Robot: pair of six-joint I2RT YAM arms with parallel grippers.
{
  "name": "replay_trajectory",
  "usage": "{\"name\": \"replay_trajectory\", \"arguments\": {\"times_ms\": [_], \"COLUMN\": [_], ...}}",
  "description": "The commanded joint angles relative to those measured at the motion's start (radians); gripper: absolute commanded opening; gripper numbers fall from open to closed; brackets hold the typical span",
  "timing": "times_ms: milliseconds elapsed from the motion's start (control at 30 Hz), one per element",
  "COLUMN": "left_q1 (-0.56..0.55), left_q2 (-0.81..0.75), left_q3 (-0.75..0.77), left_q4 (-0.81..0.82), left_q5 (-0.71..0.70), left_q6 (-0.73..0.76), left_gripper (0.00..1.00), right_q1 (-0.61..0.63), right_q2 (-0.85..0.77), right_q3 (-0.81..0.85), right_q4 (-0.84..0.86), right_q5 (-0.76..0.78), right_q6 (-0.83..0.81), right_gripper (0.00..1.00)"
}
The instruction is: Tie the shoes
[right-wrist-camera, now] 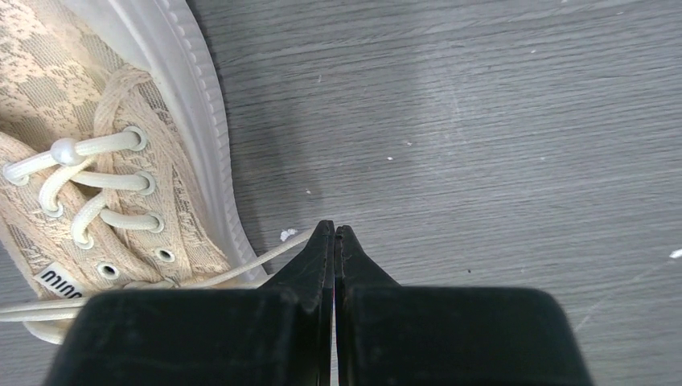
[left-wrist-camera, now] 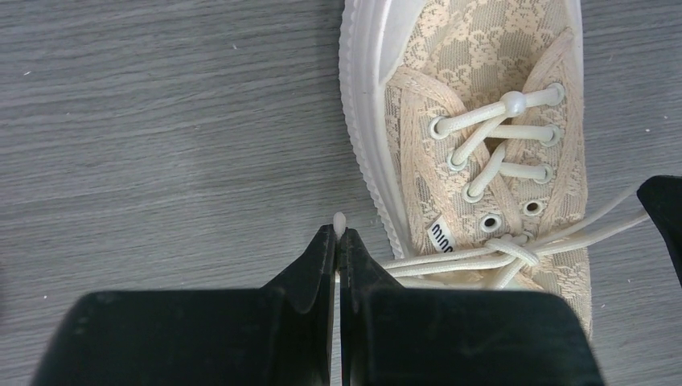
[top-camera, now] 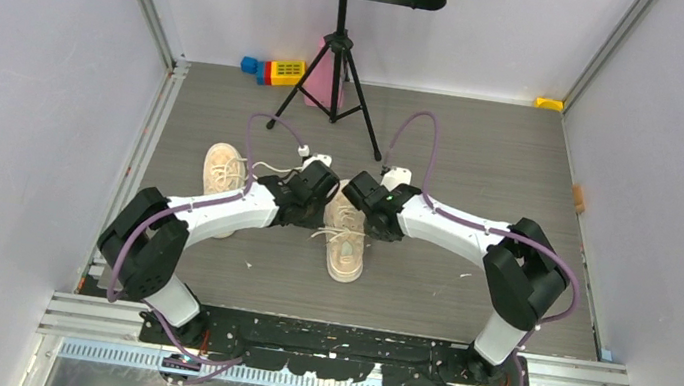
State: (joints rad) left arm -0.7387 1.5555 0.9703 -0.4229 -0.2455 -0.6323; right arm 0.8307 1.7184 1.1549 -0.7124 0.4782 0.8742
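Observation:
Two cream lace-patterned sneakers lie on the grey table. One shoe (top-camera: 346,239) sits in the middle between the grippers, and the other shoe (top-camera: 221,174) lies to the left, behind the left arm. My left gripper (left-wrist-camera: 338,233) is shut on a white lace; the lace tip (left-wrist-camera: 339,219) pokes out past the fingertips, just left of the middle shoe (left-wrist-camera: 482,121). My right gripper (right-wrist-camera: 334,230) is shut just right of that shoe (right-wrist-camera: 96,161), and a lace (right-wrist-camera: 265,259) runs from the shoe in behind its left finger. The laces cross in a loose first knot (left-wrist-camera: 515,249).
A black tripod stand (top-camera: 336,61) stands at the back centre, with coloured blocks (top-camera: 274,70) and a pink item (top-camera: 317,81) beside it. A yellow piece (top-camera: 549,103) lies at the back right corner. Walls close in on both sides.

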Motion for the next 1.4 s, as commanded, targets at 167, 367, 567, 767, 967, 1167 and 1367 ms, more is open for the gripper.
{"name": "replay_trajectory", "arguments": {"times_ms": [167, 367, 567, 767, 967, 1167, 1367], "left_q1": [0.027, 0.027, 0.027, 0.027, 0.027, 0.027, 0.027], "left_q2": [0.011, 0.034, 0.076, 0.083, 0.089, 0.098, 0.101], "left_q3": [-0.038, -0.081, -0.103, -0.122, -0.139, -0.148, -0.153], "left_q4": [-0.219, -0.167, -0.111, -0.084, -0.071, -0.055, -0.036], "left_q5": [-0.212, -0.183, -0.141, -0.138, -0.134, -0.125, -0.126], "left_q6": [0.014, 0.006, 0.007, 0.001, 0.0, 0.008, 0.013], "left_gripper": [0.0, 0.0, 0.0, 0.0, 0.0, 0.0, 0.0], "right_q1": [-0.007, -0.007, -0.007, -0.009, -0.031, -0.044, -0.05], "right_q2": [0.065, 0.103, 0.093, 0.107, 0.131, 0.132, 0.13], "right_q3": [0.004, -0.002, -0.013, -0.024, -0.025, -0.046, -0.06], "right_q4": [-0.197, -0.192, -0.18, -0.163, -0.151, -0.126, -0.092], "right_q5": [0.261, 0.243, 0.234, 0.219, 0.194, 0.177, 0.159], "right_q6": [0.006, 0.006, 0.001, -0.001, -0.011, -0.02, -0.042], "right_gripper": [0.0, 0.0, 0.0, 0.0, 0.0, 0.0, 0.0]}}
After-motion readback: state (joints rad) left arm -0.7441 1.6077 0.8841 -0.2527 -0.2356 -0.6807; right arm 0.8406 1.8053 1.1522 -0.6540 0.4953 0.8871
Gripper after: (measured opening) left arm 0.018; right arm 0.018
